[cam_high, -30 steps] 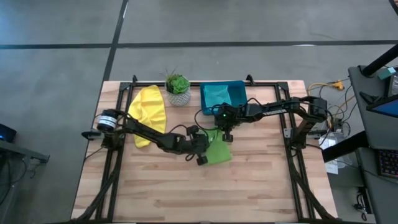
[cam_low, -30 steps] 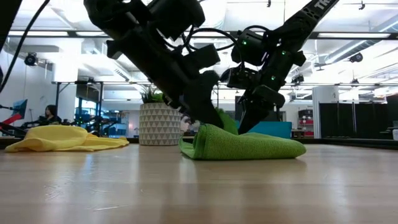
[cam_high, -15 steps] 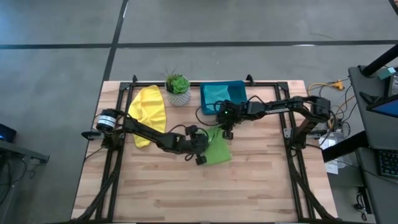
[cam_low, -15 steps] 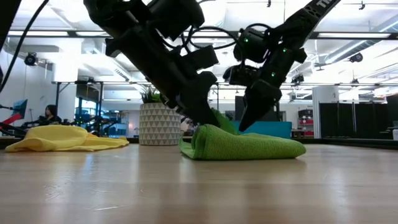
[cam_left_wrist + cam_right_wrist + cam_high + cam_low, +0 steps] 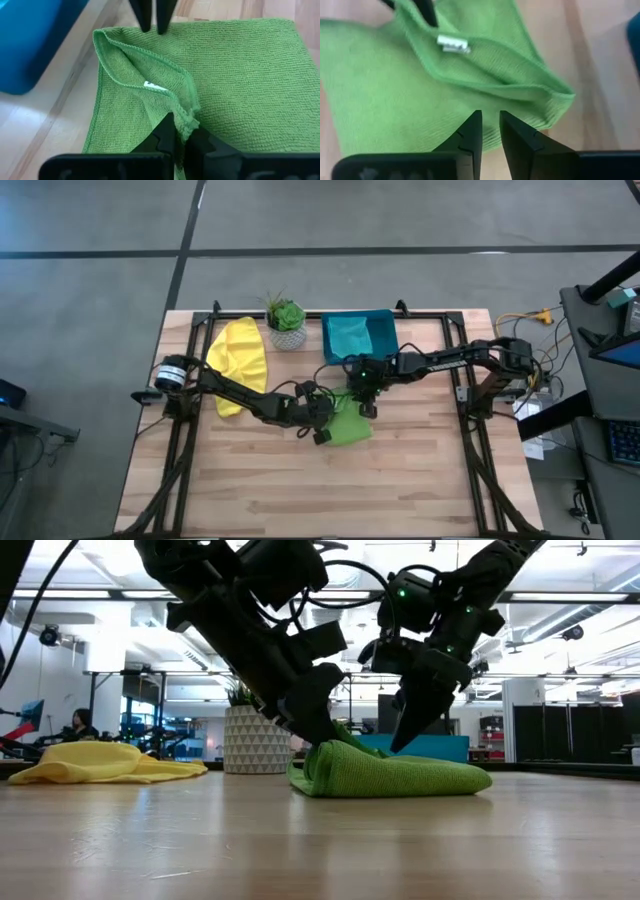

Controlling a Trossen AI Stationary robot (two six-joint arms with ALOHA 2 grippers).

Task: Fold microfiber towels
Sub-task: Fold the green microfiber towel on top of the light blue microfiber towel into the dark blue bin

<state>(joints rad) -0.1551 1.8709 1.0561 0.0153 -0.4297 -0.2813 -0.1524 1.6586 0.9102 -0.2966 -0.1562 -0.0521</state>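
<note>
The left tool (image 5: 180,136) is sitting near the middle of the tabletop (image 5: 300,490), its fingers pinched tight on a fold of the light green towel's (image 5: 348,424) edge, as its own wrist view is showing. The right tool (image 5: 488,131) is hovering just above the same towel at the towel's 12 o'clock side, with its fingers standing a narrow gap apart and gripping nothing; in the low view its tips are hanging over the cloth without touching it. The green towel is lying folded over on the tabletop's centre, with a small white label (image 5: 155,87) showing inside the fold.

The yellow towel (image 5: 240,360) is lying crumpled toward 10 o'clock from the centre, well apart from both tools. A potted plant (image 5: 286,321) is standing at about 11 o'clock, just beside the yellow towel, and a teal-blue tray (image 5: 358,336) is resting at 12 o'clock along the far edge.
</note>
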